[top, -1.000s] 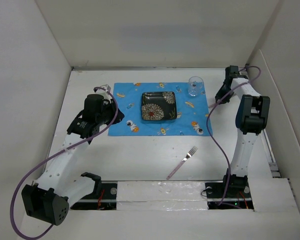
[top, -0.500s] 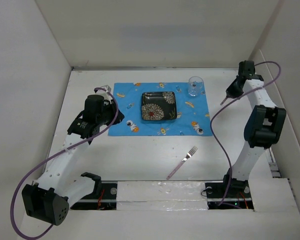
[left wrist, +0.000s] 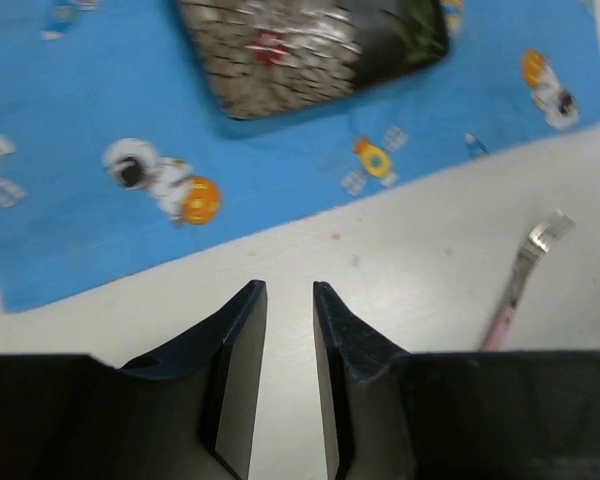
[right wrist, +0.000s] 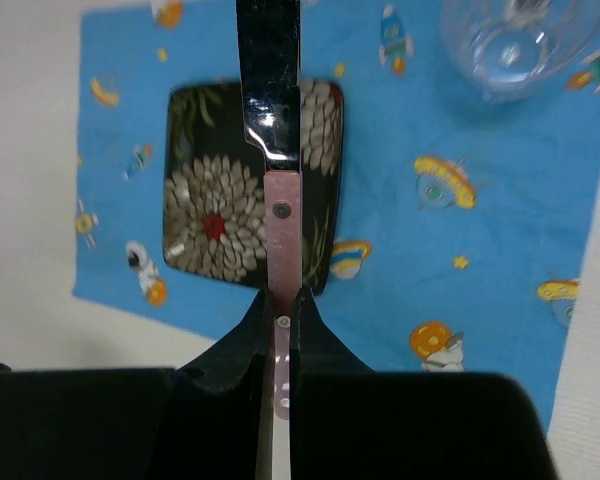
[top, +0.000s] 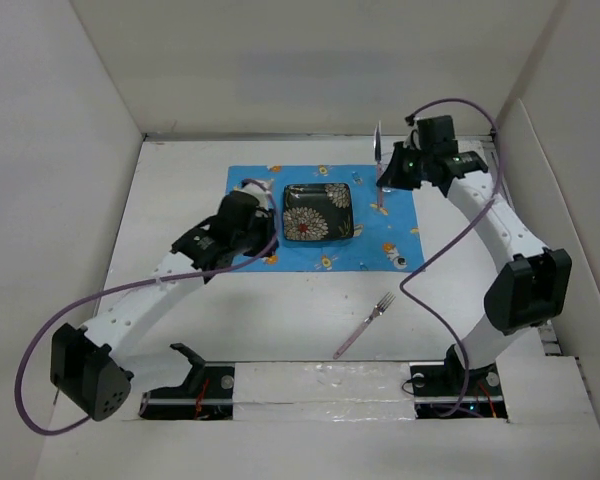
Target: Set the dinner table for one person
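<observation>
Wide matte white desk [top: 280, 310] lies rigid under both arms, nothing to grasp there. Right pincer [right wrist: 282, 300] is clamped on the slim pink-handled steel knife [right wrist: 281, 190], probably light, stiff, slippery: hold the handle. Left pincer [left wrist: 288, 290] hangs slightly apart, empty.

On my screens the tabletop [top: 280, 310] is plain matte white. The placemat [right wrist: 400, 160] is bright blue, printed with cartoon astronauts, rockets and planets in white, orange and yellow. The plate [right wrist: 210, 200] is black with big white flowers, one red-centred. The knife [right wrist: 277, 170] has a pink handle and a dark glossy blade; the fork [top: 365, 325] has a pink handle and silver tines. The glass [right wrist: 515, 40] is clear. My left hand [left wrist: 289, 290] and right hand [right wrist: 281, 310] are black.
</observation>
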Robot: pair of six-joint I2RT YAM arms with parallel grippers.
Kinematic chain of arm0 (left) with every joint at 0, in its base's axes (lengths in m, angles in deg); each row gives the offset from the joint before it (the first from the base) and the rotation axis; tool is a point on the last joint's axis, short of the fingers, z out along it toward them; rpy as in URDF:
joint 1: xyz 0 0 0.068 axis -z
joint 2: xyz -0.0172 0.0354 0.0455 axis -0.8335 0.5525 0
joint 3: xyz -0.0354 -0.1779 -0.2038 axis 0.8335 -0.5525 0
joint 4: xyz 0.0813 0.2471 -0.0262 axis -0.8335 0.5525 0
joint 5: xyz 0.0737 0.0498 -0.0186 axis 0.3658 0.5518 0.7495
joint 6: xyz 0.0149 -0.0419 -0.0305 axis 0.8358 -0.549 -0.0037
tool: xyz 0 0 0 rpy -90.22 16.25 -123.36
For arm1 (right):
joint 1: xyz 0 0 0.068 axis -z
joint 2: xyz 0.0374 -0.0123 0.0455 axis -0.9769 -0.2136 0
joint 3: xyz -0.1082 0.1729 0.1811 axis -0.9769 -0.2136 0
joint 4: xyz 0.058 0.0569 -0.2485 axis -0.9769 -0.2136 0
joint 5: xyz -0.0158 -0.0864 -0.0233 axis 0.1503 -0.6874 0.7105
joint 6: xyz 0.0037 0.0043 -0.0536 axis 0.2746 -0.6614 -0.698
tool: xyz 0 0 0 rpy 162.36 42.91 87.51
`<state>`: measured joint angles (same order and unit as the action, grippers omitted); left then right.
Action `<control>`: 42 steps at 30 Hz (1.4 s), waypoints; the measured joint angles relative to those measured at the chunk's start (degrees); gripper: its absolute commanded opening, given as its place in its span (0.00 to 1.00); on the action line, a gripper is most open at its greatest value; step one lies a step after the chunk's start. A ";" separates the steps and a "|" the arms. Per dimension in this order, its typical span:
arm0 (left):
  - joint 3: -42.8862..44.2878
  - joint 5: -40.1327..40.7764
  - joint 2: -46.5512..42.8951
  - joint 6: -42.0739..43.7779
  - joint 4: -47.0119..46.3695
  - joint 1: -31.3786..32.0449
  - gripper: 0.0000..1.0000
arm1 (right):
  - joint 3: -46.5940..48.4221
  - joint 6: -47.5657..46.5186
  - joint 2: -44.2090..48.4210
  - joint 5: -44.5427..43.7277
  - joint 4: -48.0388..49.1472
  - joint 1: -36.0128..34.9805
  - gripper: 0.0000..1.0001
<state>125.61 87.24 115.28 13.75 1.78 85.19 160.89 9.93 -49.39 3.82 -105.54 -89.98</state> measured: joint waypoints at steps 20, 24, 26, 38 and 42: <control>-1.49 6.82 10.14 -8.11 -6.69 32.70 0.46 | -5.20 -1.99 -19.47 0.59 -1.92 -3.52 0.00; -1.51 5.57 11.37 -8.04 -8.22 33.22 0.47 | -5.27 -1.49 -19.89 -0.24 -1.05 -3.52 0.16; -1.51 4.90 12.26 -7.65 -9.07 33.51 0.47 | -5.31 -1.16 -20.52 -0.55 -0.44 -3.52 0.27; -1.51 1.60 21.38 -2.84 -12.44 38.40 0.47 | -6.36 -0.55 -18.86 -1.20 -1.62 -3.52 0.28; -1.07 0.57 22.34 -1.20 -13.57 39.54 0.47 | -4.31 -0.26 -12.87 -1.68 -4.11 -3.52 0.00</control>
<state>124.54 87.81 137.61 12.54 -11.79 124.73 156.58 9.67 -62.26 2.14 -109.65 -93.50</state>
